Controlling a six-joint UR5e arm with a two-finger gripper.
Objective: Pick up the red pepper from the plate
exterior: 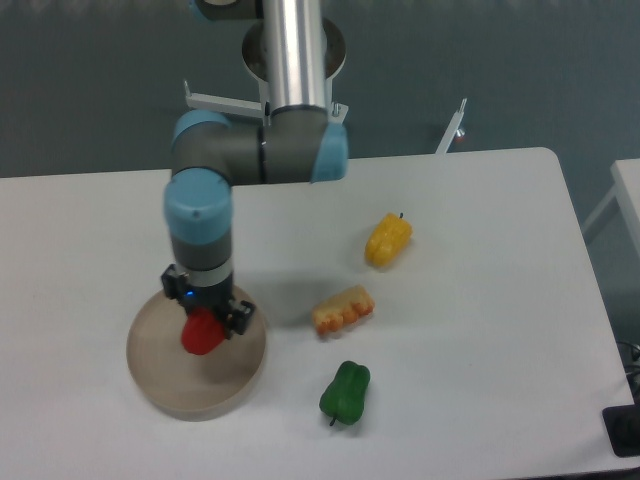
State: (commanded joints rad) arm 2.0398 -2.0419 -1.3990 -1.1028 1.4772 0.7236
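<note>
The red pepper (200,334) is small and glossy and sits over the round beige plate (196,385) at the table's front left. My gripper (205,318) points straight down over the plate, directly on top of the pepper. I cannot tell whether its fingers are closed on the pepper. I cannot tell whether the pepper rests on the plate or is lifted off it.
A green pepper (345,392) lies to the right of the plate near the front. A piece of toy bread (343,310) lies in the middle. A yellow pepper (387,240) lies further back right. The table's right edge is at far right.
</note>
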